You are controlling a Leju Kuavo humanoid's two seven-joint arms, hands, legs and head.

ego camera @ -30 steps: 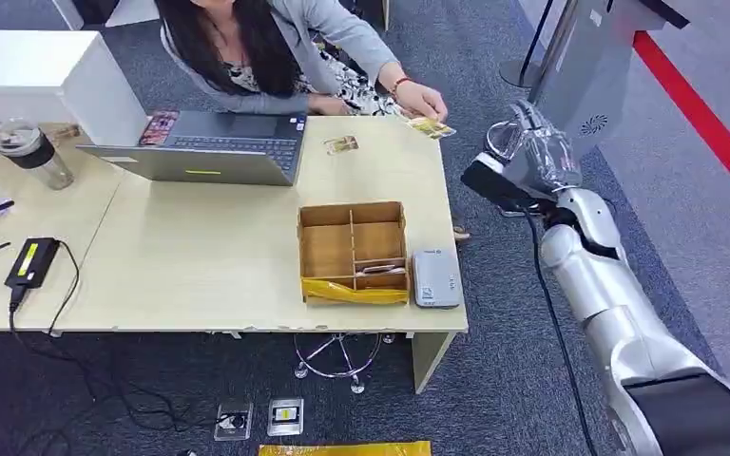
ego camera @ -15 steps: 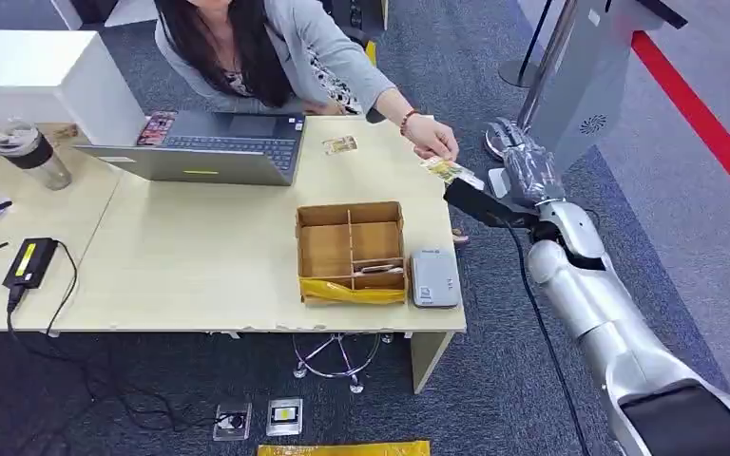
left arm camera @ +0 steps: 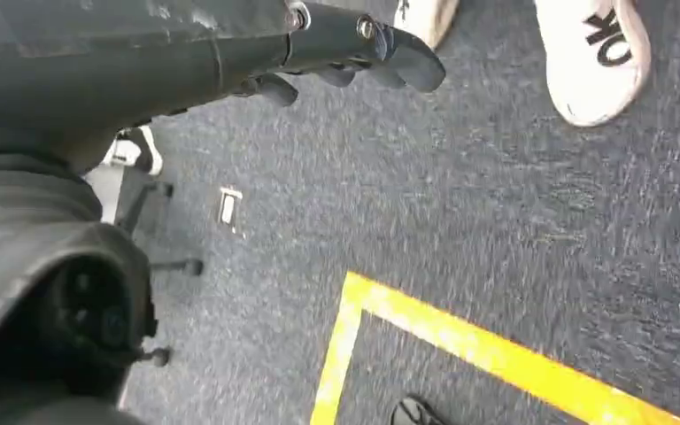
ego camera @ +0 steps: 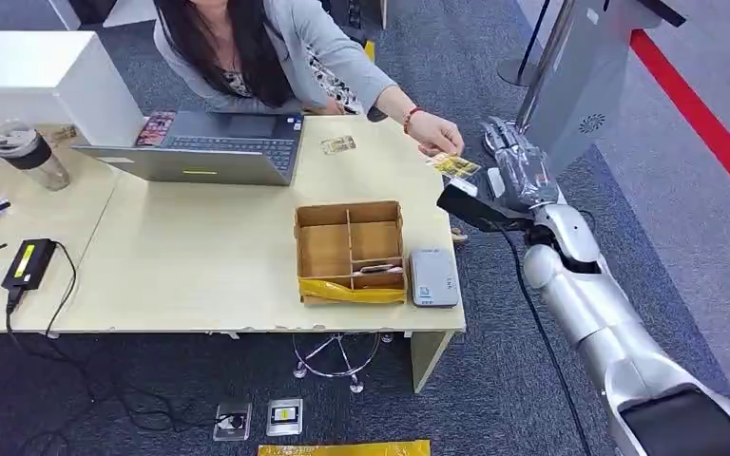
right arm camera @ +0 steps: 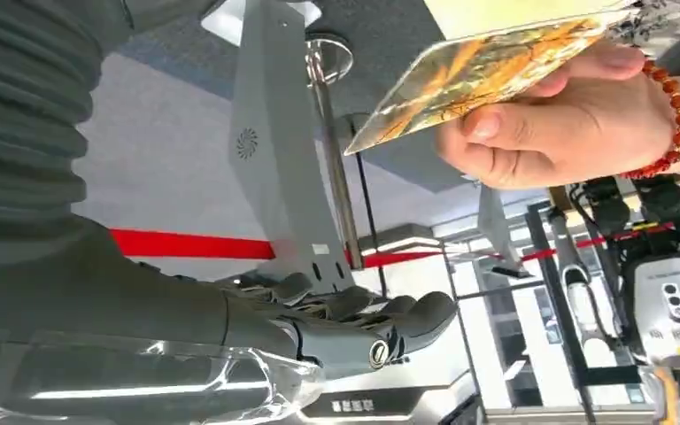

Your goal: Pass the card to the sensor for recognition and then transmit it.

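A: How many cards?
B: Two. One card (ego camera: 457, 165) is pinched in the person's hand (ego camera: 434, 136), past the table's (ego camera: 200, 256) far right corner, just beside the right hand (ego camera: 518, 171). A second card (ego camera: 339, 145) lies by the laptop (ego camera: 204, 147).
A: Which way does it point?
B: Its long axis runs toward the right hand, which is spread and holding nothing.
A: The box (ego camera: 351, 249)?
B: Several compartments; one holds small items I can't make out. One grey sensor (ego camera: 433, 276) touches its right side.
A: Left hand (left arm camera: 345, 53)?
B: Over the floor, fingers slightly curled, nothing in them.

The head view looks down from high at the table (ego camera: 200, 256). Head and right wrist views both see the card (ego camera: 457, 165) just beside the right hand (ego camera: 518, 171).
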